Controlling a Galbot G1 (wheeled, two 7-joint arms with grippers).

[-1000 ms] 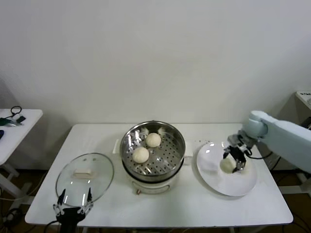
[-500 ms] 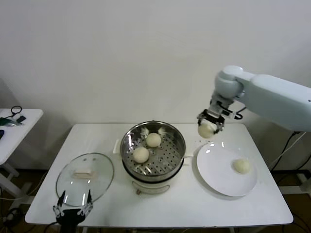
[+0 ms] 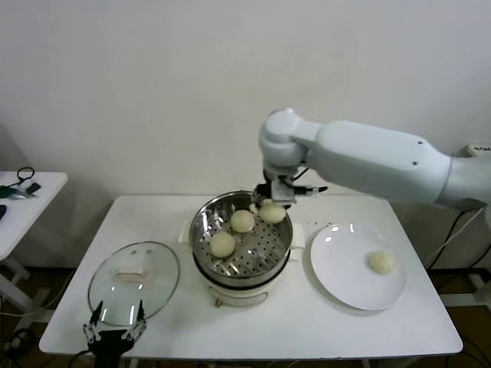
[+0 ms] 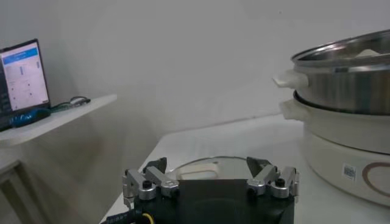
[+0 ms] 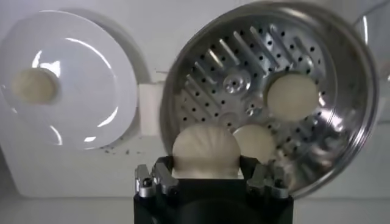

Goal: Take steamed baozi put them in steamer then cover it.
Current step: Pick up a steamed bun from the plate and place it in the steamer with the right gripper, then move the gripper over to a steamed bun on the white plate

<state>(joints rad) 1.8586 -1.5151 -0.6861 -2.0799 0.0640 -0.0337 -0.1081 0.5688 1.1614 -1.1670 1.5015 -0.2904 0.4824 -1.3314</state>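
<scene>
1. Baozi, a small round cream-white steamed dough bun [image 5: 205, 152], sits clamped between the fingers of the right end effector [image 5: 207, 176], which hangs over the far right part of the steamer's tray.
2. Below it the wide round shiny steel steamer [image 3: 242, 238] with its perforated steel tray stands on a white electric base at the middle of the white table [image 3: 307, 322].
3. Two more cream-white buns lie on the tray: one near the middle [image 3: 242, 221], one nearer the front left [image 3: 222, 244].
4. A fourth cream-white bun [image 3: 381, 262] rests on the large round white plate [image 3: 345, 284], just right of the steamer.
5. The round clear glass cover [image 3: 134, 282] with a metal rim and cream-white bar handle lies flat on the table, left of the steamer.
6. The left end effector [image 4: 210, 182] waits at the table's front left edge, just before the cover, fingers spread apart and holding nothing.
</scene>
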